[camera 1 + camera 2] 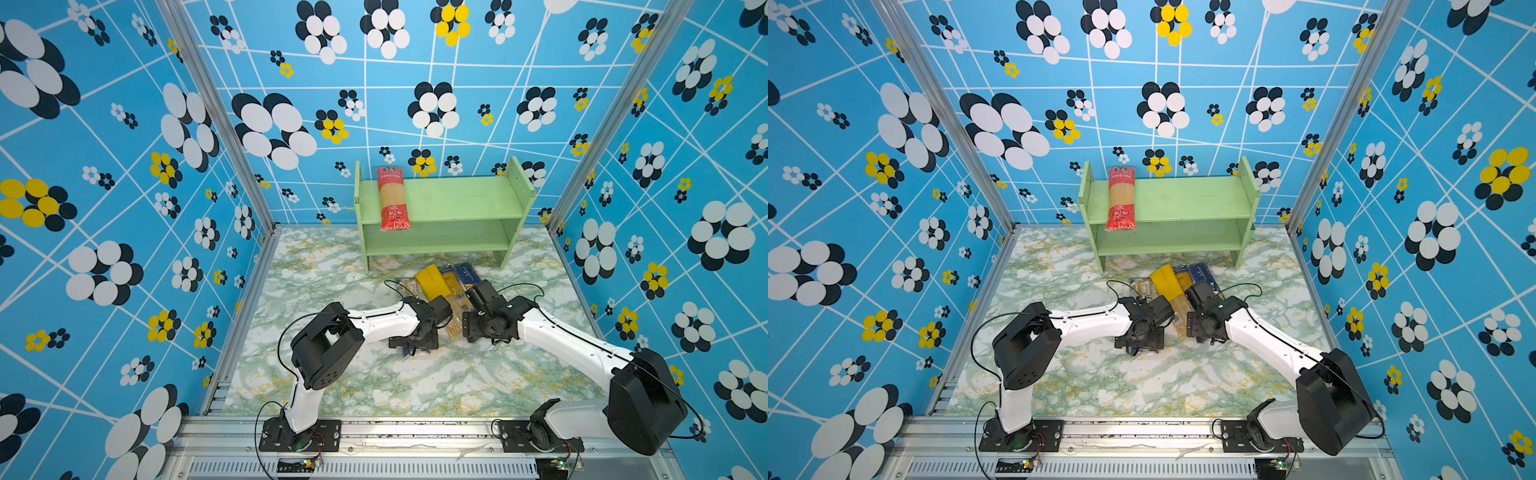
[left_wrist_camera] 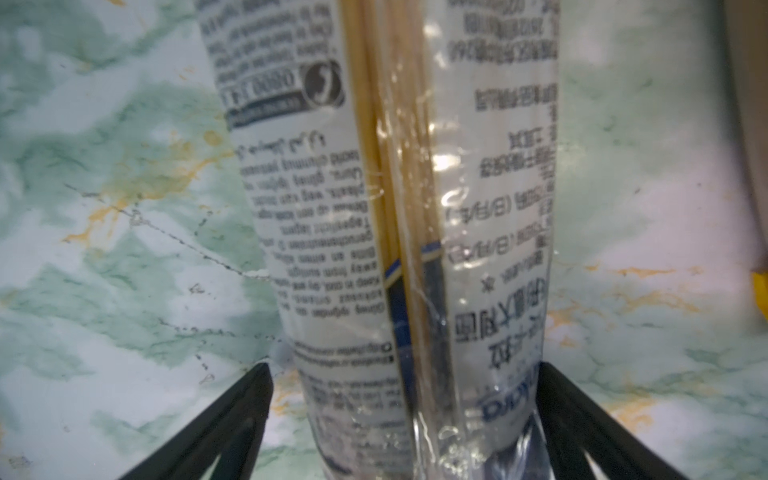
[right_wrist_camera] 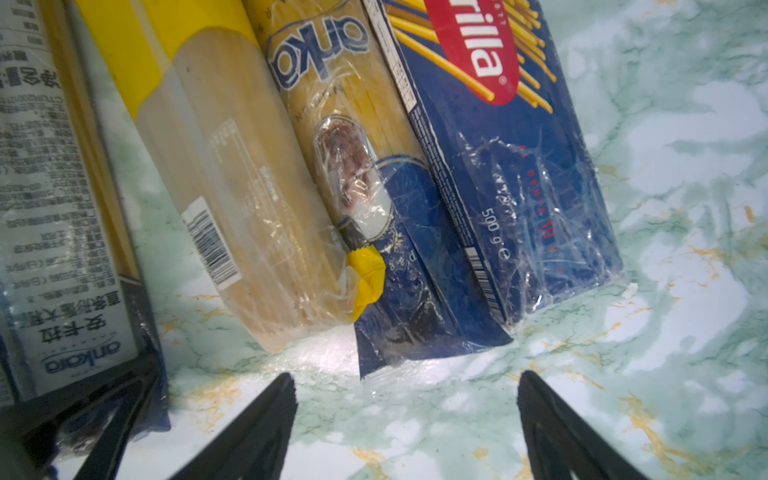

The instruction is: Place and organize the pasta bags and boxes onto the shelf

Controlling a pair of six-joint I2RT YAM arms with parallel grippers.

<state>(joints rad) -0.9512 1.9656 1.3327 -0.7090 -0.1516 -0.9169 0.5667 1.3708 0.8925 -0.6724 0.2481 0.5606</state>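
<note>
Blue walls with flower prints close in a green marbled bench (image 1: 415,382), and the arms hide much of what lies on it. In both top views the two wrists cover the near ends of four packs lying side by side in front of the shelf (image 1: 457,195), and both grippers sit out of sight beneath them. The clear white/blue-label bag (image 2: 316,208) barely shows there. Up close its print is blurred and its far end is cut off.

The left gripper (image 2: 403,368) has its jaws wide apart, one on each side of that bag's end. Whether they press on it I cannot tell. The right gripper (image 3: 406,377) is also spread, with bare bench between its fingers, just short of the blue-ended bag (image 3: 374,187). The yellow-topped bag (image 3: 232,166) lies on one side of that bag and the dark blue Barilla box (image 3: 511,166) on the other – the box's name is cropped.

The shelf's top tier holds one pack – the red-ended bag (image 1: 392,198), lying front to back near the left side panel, its near end overhanging the edge. The top board hides the back of the lower tier.
</note>
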